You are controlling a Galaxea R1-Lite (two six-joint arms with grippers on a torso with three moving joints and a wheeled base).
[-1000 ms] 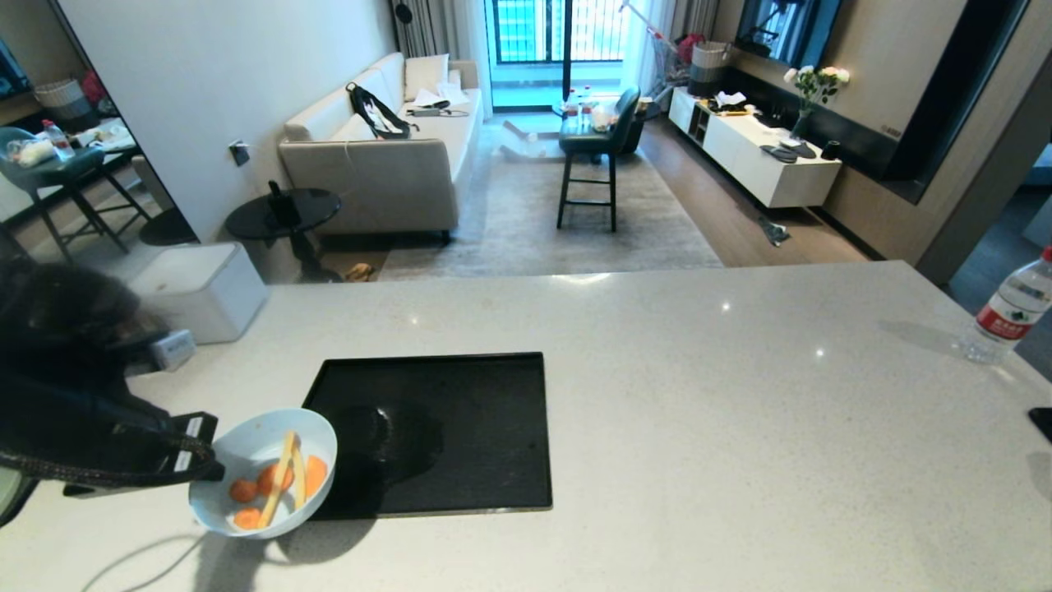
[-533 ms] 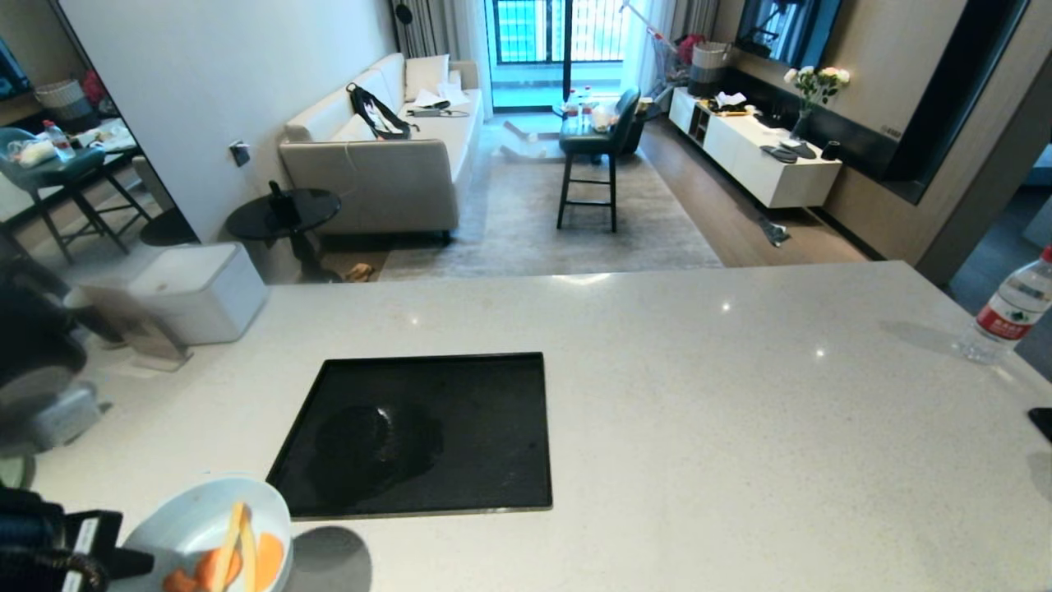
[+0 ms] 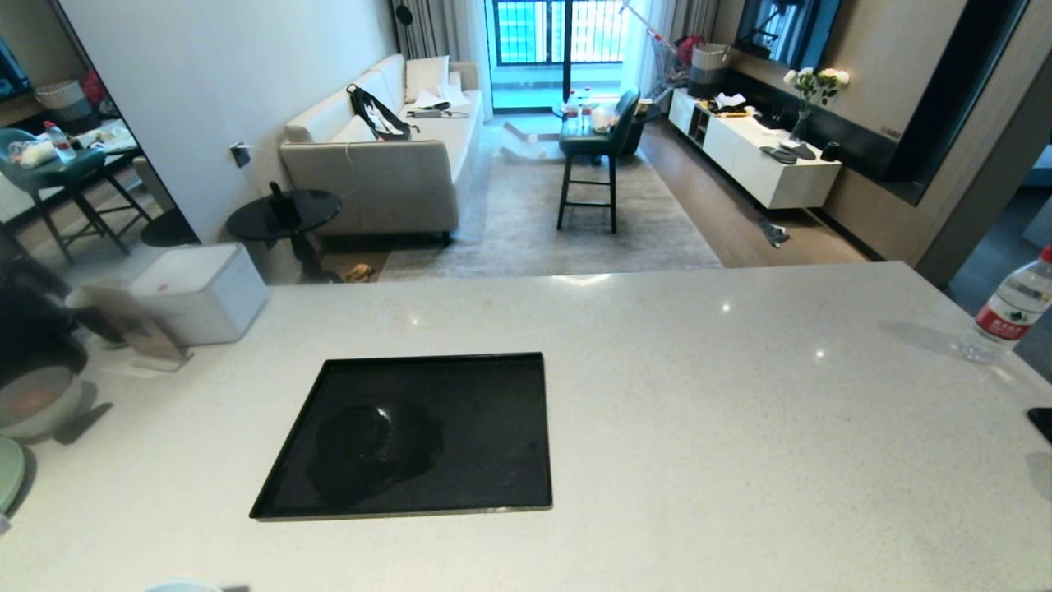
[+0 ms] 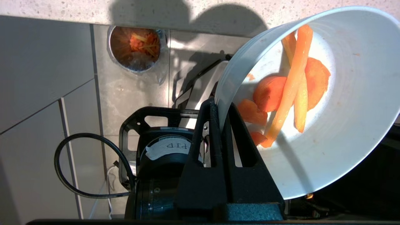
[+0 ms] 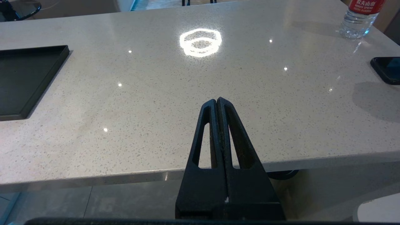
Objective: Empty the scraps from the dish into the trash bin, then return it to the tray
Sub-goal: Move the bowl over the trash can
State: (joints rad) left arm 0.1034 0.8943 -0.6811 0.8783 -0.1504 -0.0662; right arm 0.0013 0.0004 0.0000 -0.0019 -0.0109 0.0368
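Pale speckled stone forms the countertop (image 3: 699,395), which fills the lower half of the head view; behind it lies a living room with one sofa (image 3: 386,156), one round black side table (image 3: 283,215), one dark bar chair (image 3: 593,148) and one white low cabinet (image 3: 756,156).

On the counter: one tray (image 3: 460,436), matte black and bare, with a faint wet-looking patch near its left side; one water bottle (image 3: 1011,308) at the far right edge; one dark phone (image 5: 386,69) at the right edge.

One dish (image 4: 328,125), light blue, is held out past the counter's near edge, over the tiled floor (image 4: 47,93), and tilted. The left gripper (image 4: 218,107) is pinched tight on its rim. Scraps (image 4: 287,90) counted inside: about four orange chunks and two pale sticks, all still in the dish.

One trash bin (image 4: 136,47), shiny metal with a clear liner, stands on the floor below and apart from the dish; orange and yellow bits already lie inside it.

The right gripper (image 5: 217,101) is pressed closed on nothing, raised above the level of the countertop.
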